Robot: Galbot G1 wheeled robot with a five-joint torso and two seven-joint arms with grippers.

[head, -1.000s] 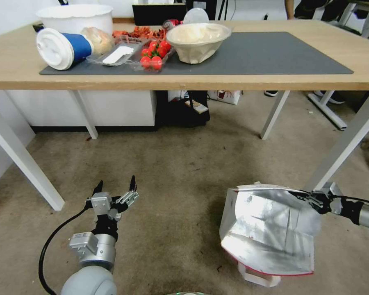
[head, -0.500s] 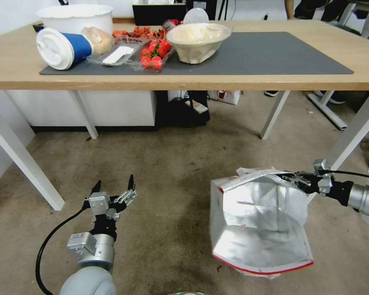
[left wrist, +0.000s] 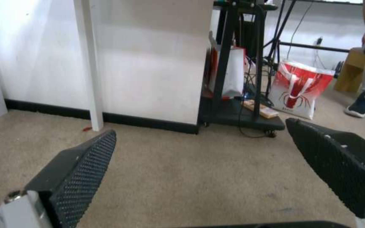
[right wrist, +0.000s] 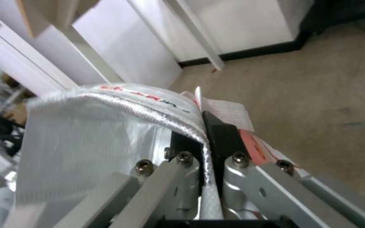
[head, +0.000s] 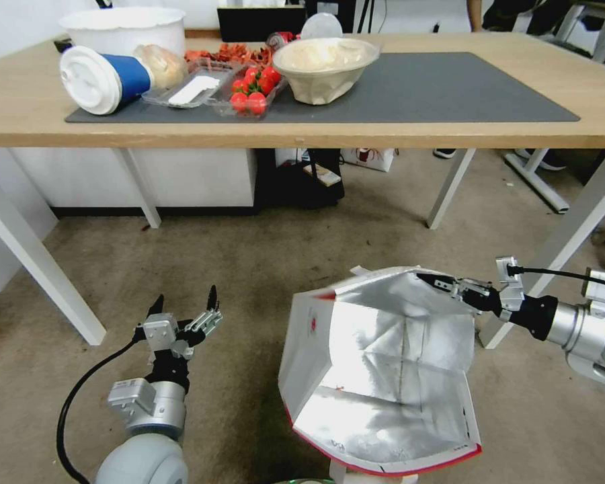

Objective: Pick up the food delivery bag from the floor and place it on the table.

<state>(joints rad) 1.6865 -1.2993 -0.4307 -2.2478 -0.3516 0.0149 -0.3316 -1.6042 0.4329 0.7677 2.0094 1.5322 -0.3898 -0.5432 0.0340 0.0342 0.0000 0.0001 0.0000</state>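
Right tool (head: 437,280) clamped on the far rim of the food delivery bag (head: 383,363), suspended mouth-up above the floor (head: 262,282) short of the counter (head: 450,128); judged light, thin-walled, crease-prone, rim hold adequate; left tool (head: 185,308) spread apart, idle

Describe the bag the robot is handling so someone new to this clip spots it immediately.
Below the long wooden table, over the brown floor, the right gripper pinches the rim of the food delivery bag. It gapes open, showing silver foil lining with red-and-white outside, unlike the closed crab-print bag standing by the wall.
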